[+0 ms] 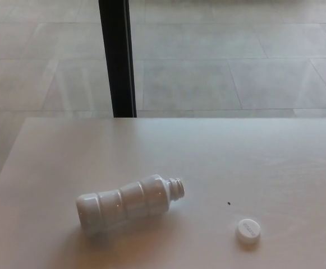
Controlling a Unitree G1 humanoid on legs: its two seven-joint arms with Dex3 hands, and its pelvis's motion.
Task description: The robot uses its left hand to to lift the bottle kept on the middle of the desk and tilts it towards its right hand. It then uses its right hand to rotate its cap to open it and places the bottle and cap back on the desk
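White bottle (126,202) lies on its side on the pale worktop (219,151), near-left of centre; open neck points right and slightly far, base toward the left; cap is off. White cap (247,231) sits flat on the worktop to the right of the bottle and a bit nearer, well apart from it; small dark speck (229,203) between them. Neither hand in view, so fingers' state can't be told. Black post (118,56) stands on the tiled floor (235,67) beyond the far edge.

Open table (275,157) all round; only lying bottle (126,202) and loose cap (247,231), well apart, in the way.
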